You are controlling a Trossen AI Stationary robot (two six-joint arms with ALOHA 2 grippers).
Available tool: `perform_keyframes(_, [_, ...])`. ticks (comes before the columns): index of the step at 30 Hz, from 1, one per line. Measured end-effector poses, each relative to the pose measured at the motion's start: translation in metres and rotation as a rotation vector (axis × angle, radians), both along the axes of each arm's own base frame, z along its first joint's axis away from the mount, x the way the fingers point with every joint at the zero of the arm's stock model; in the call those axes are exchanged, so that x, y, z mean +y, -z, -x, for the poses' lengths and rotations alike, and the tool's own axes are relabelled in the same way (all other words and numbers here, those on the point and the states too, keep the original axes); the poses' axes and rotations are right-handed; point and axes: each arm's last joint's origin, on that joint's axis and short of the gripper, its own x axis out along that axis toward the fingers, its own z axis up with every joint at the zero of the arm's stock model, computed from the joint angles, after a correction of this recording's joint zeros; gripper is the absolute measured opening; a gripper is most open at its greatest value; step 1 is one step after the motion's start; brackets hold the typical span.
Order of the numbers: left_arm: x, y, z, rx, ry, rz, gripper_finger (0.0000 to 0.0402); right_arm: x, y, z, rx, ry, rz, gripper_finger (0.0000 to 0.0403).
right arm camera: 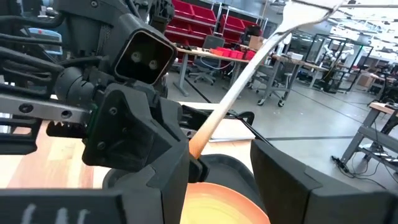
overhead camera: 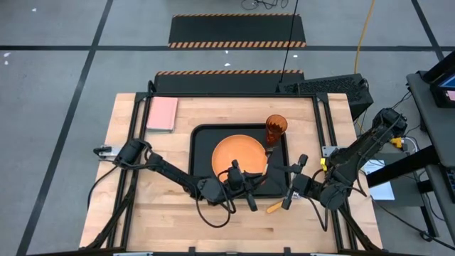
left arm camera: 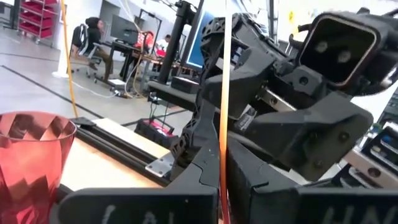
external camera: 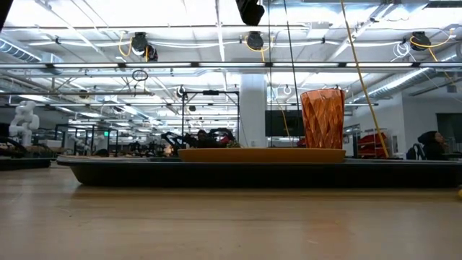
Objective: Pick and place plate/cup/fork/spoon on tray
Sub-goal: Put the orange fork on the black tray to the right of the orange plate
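Both high above the table: left gripper, jaws tight on fork; right gripper, jaws apart, facing the fork.

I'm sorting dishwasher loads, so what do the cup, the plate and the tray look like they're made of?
The cup looks like translucent orange plastic: light passes through its faceted wall. The plate looks like opaque orange plastic with a smooth matte face. The tray looks like black plastic, dull-finished, though painted metal cannot be excluded.
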Motion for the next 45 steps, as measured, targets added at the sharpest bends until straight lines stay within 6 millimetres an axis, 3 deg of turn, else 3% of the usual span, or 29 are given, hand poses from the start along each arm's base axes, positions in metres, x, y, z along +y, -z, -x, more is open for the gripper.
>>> perform_keyframes(24, [0.0007, 0.0004, 0.0002, -0.012, -0.019, 0.050, 0.0006, 0.0002, -0.0039, -0.0006, 0.021, -0.007, 0.094, 0.0165])
perform_keyframes(45, [0.0018, 0.0055, -0.0015, 0.065, -0.025, -0.039, 0.0006, 0.0001, -0.0020, -0.0005, 0.022, -0.006, 0.073, 0.0165])
